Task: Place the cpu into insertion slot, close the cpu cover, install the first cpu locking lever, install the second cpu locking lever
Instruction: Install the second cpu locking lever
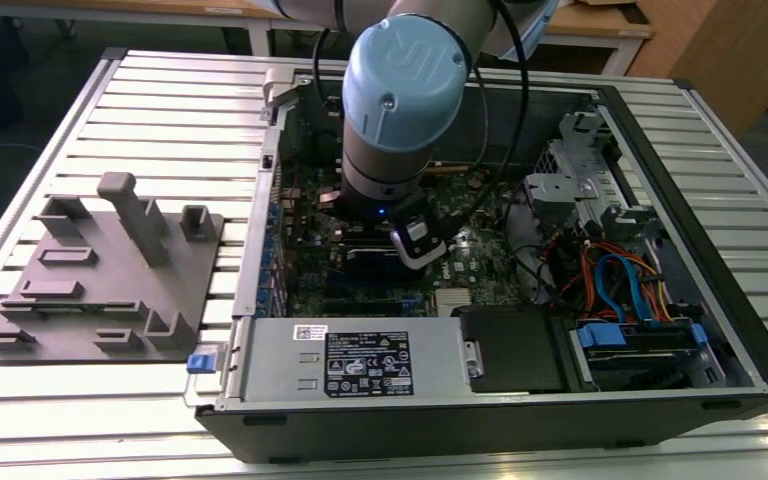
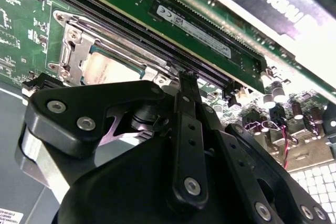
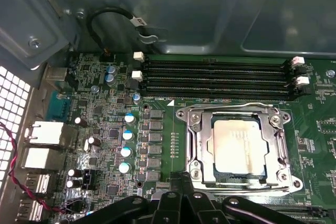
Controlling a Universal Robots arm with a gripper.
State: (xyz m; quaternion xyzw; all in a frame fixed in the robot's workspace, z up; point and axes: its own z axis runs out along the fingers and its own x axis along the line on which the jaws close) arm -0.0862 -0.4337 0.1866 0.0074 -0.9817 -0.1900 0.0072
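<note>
One cpu sits seated in the insertion slot, the cpu cover apparently down over it; the tool hovers just beside, fingers pressed together, seemingly ready to work a lever.

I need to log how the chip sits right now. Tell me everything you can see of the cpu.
The cpu is a small flat square chip with a pale silver-grey metal top. It lies flat in the insertion slot on the green motherboard, framed by the cpu cover, whose window leaves its top bare. The gripper is just beside the socket, not touching it.
</note>
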